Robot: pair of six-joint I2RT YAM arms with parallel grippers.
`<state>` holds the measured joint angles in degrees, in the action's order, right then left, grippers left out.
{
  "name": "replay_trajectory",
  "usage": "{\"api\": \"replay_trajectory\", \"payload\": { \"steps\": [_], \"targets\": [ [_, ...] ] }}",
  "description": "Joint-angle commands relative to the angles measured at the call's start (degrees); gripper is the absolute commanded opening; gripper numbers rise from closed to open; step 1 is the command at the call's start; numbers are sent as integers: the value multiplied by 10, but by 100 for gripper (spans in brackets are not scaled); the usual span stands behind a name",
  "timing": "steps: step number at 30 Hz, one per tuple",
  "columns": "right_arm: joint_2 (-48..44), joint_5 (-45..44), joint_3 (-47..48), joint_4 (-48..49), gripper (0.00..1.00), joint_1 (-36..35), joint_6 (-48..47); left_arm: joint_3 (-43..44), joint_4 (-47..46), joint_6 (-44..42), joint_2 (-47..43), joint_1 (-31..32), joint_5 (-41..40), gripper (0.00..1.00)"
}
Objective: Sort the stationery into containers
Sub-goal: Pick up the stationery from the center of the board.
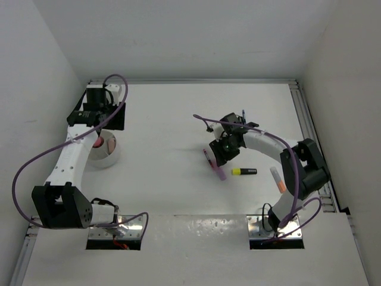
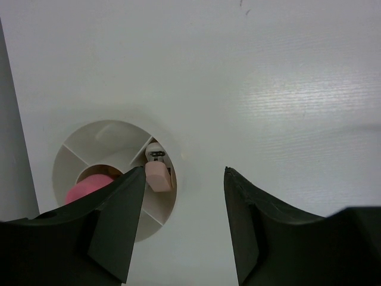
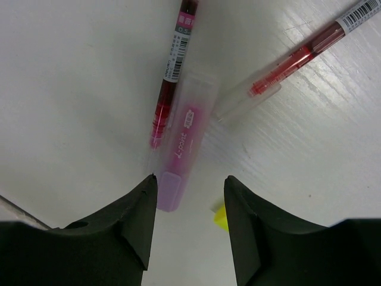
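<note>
Top view shows 2 arms on a white table. The left gripper hangs open beside the dish, with the dish's edge and bare table showing between its fingers. 1 finger covers part of the dish. The dish has little walls inside. A pale pink eraser sits in 1 part, by the rim. A round pink thing sits in another part, half hidden by the finger.

The right gripper is open too, low over the middle of the table. The end of a pink highlighter lies between its fingers, close to 1 of them, not squeezed. A dark red pen lies just beside that highlighter. A red pen lies near, apart from both. A yellow highlighter lies just beside the gripper. An orange highlighter lies by the right arm's elbow. A purple cable loops off the left arm.
</note>
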<state>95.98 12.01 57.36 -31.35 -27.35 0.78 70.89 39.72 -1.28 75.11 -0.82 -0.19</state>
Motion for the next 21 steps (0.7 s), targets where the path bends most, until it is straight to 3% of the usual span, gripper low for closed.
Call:
{"api": "replay_trajectory", "payload": {
  "steps": [1, 13, 21],
  "targets": [
    [17, -2, 20, 26, 49, -7, 12, -8, -4, 1, -35, -2, 5, 61],
    [69, -10, 39, 34, 47, -31, 14, -39, 3, -3, -74, -10, 5, 62],
    [76, -51, 26, 39, 40, -27, 2, -49, -11, -1, -74, -17, -4, 62]
  ]
}}
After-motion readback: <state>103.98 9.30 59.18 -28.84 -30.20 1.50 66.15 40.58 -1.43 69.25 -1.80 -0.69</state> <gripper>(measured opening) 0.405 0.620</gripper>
